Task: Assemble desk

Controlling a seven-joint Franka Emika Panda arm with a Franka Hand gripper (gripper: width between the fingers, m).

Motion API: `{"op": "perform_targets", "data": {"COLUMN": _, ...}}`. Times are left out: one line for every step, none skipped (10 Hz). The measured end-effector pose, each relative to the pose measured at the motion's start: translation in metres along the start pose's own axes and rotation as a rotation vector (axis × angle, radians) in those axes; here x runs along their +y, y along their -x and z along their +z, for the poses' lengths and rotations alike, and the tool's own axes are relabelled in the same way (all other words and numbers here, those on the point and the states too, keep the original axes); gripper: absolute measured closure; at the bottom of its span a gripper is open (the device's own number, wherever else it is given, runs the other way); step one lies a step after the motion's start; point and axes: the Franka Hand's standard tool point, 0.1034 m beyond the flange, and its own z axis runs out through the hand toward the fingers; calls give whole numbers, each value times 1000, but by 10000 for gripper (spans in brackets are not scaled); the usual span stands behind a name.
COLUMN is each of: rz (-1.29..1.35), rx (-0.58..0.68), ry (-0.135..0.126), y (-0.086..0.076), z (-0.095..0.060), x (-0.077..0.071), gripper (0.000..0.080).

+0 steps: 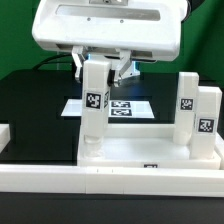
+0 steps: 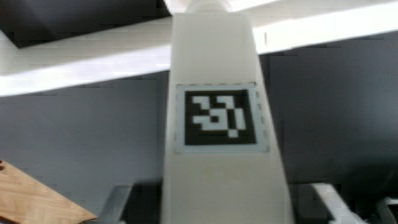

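White leg (image 1: 94,100), black-and-white tag (image 1: 95,100)

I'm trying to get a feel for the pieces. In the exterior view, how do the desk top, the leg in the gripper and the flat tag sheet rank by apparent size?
1. Desk top, largest.
2. Held leg and marker board: too close to call; the board lies farther back and partly hidden.

End effector (image 1: 97,66) points down, fingers clamped on a leg.

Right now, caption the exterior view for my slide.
End effector holding a white leg upright above the desk top, two legs already standing.
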Motion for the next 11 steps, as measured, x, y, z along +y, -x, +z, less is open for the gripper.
{"op": "perform_targets", "data": {"rz": -2, "rx": -4, "ry": 3, "y": 4, "z": 2, "x": 1, "gripper": 509}}
{"op": "perform_targets", "data": {"rz": -6, "rx": -8, "ry": 2, "y": 6, "z": 3, "x": -1, "gripper": 509}}
{"op": "perform_targets", "data": {"rz": -11, "rx": -12, "ry": 2, "y": 9, "z": 4, "x": -3, "gripper": 509}}
{"op": "perform_targets", "data": {"rz": -13, "rx": -15, "ry": 2, "y": 11, "z": 6, "x": -4, "gripper": 509}}
{"op": "perform_targets", "data": {"rz": -13, "rx": -16, "ry": 3, "y": 12, "z": 6, "x": -4, "gripper": 509}}
{"op": "perform_targets", "data": {"rz": -14, "rx": -17, "ry": 3, "y": 12, "z": 6, "x": -4, "gripper": 509}}
{"op": "perform_targets", "data": {"rz": -15, "rx": -18, "ry": 4, "y": 13, "z": 7, "x": -3, "gripper": 509}}
{"op": "perform_targets", "data": {"rz": -16, "rx": -16, "ry": 6, "y": 13, "z": 8, "x": -3, "gripper": 509}}
{"op": "perform_targets", "data": {"rz": -18, "rx": -18, "ry": 9, "y": 15, "z": 10, "x": -2, "gripper": 509}}
{"op": "perform_targets", "data": {"rz": -22, "rx": -23, "ry": 11, "y": 19, "z": 12, "x": -3, "gripper": 509}}
{"op": "perform_targets", "data": {"rz": -23, "rx": -22, "ry": 12, "y": 19, "z": 13, "x": -3, "gripper": 509}}
